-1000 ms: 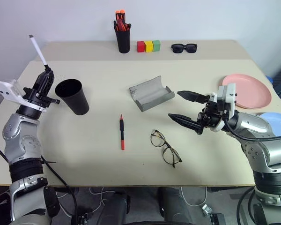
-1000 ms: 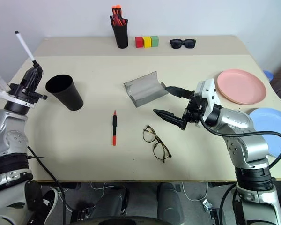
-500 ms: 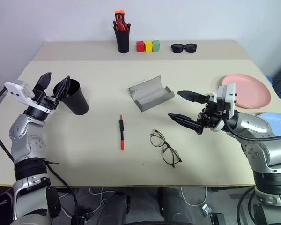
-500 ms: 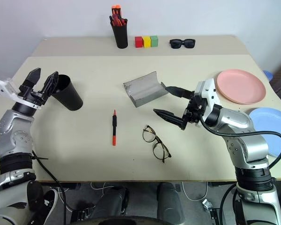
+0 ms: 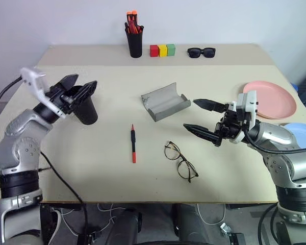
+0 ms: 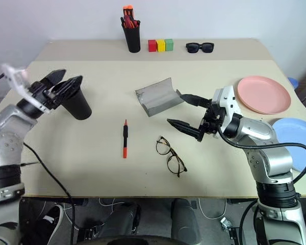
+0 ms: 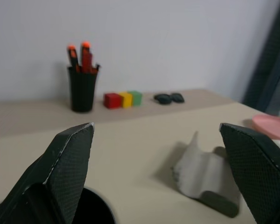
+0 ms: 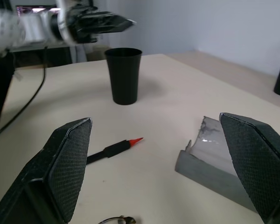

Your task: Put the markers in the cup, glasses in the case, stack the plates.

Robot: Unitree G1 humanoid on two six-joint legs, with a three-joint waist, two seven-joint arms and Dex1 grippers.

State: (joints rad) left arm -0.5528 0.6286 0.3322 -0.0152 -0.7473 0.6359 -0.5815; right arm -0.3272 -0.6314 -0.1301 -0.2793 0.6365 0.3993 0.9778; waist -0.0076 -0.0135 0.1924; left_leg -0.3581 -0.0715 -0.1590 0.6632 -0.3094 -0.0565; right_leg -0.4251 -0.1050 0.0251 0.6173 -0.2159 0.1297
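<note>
Left eye view: left gripper (image 5: 80, 87) is hovering over the cup (image 5: 84, 108), fingers apart, empty; right gripper (image 5: 202, 116) is hanging spread near the case (image 5: 164, 101).

Table (image 5: 92, 168): cup (image 5: 85, 109) left, case (image 5: 164, 102) centre, marker (image 5: 133, 144) and glasses (image 5: 180, 161) before it, plates (image 5: 270, 98) right, sunglasses (image 5: 200, 51) behind.

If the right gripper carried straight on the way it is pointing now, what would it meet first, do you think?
Probably the black cup on the table: the open right gripper points left towards it, past the grey case. Its height above the table is unclear, so it might pass over.
</note>
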